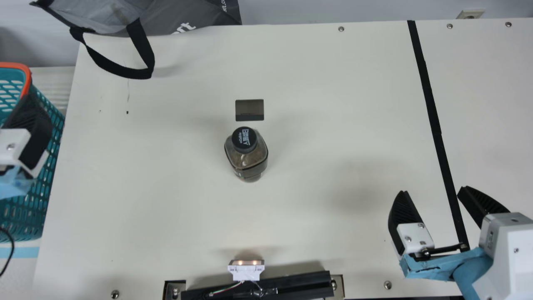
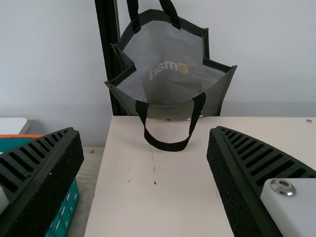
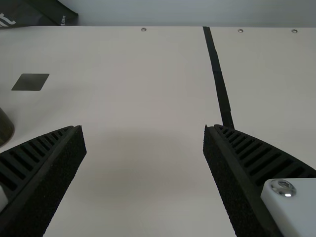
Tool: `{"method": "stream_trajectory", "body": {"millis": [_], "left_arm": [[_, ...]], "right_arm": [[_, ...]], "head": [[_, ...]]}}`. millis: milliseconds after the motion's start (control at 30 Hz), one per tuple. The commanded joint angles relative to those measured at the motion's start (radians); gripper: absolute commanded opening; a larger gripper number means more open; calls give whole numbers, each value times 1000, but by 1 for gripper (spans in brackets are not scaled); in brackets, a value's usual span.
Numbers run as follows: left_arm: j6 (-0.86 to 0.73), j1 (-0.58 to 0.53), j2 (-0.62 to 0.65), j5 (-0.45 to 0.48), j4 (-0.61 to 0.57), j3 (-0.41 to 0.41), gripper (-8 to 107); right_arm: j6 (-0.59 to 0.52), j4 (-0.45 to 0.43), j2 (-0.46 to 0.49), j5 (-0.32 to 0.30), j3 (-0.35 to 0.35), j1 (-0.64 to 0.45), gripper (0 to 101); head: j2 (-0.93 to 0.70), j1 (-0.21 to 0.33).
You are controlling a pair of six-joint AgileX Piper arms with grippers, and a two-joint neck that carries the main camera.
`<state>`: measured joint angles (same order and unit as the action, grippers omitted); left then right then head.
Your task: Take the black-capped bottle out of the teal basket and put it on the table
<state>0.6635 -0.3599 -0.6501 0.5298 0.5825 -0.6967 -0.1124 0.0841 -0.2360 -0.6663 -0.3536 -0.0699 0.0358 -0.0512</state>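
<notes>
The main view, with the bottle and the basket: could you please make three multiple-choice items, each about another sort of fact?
1. Where is the black-capped bottle?
A) in the grey bag
B) on the table
C) in the teal basket

2. Which colour is the basket's rim?
A) white
B) black
C) orange-red

3. What is the state of the right gripper?
A) open, empty
B) shut, empty
C) shut on the bottle

Right letters:
1 B: it stands on the tabletop beside a dark rectangle.
2 C: an orange-red band runs along the basket's top edge.
3 A: its fingers are wide apart with nothing between.
</notes>
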Motion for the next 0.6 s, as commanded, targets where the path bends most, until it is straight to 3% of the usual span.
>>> {"method": "stream_trajectory", "body": {"millis": [0, 567], "left_arm": [[-9, 7, 17, 0, -9, 11, 107], [-172, 118, 212, 26, -154, 123, 107]], "right_arm": [[0, 0, 0, 0, 0, 0, 91], [0, 1, 0, 2, 0, 0, 91]], "head": [[-8, 4], [-8, 4]]}}
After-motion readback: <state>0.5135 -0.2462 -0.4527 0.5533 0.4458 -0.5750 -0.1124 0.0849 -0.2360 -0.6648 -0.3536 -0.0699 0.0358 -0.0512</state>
